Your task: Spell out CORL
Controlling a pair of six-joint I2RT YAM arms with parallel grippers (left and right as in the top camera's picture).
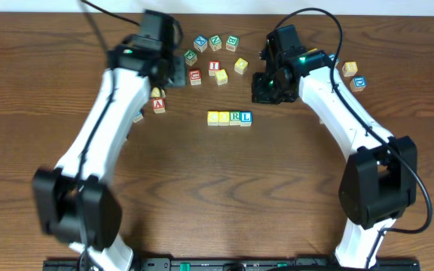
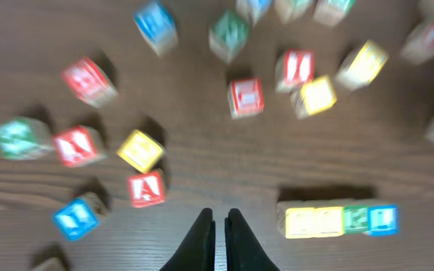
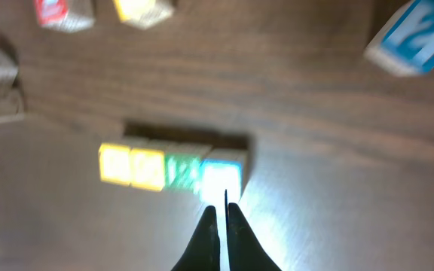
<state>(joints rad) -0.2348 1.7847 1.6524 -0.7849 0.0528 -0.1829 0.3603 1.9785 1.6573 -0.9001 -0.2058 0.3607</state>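
CORL row [image 1: 230, 118] on table [image 1: 202, 173], 4 cubes touching: 2 yellow, green R, blue L. Left gripper [image 2: 219, 217] jaws pressed together, near row's yellow end. Right gripper [image 3: 221, 211] jaws squeezed together too, by L end.

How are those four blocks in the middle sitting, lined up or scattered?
Lined up: the row runs straight, its cubes touching side by side.

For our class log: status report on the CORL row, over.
Left gripper, right gripper shut, empty. CORL row of four cubes touching, mid-table. Loose cubes stand clear.
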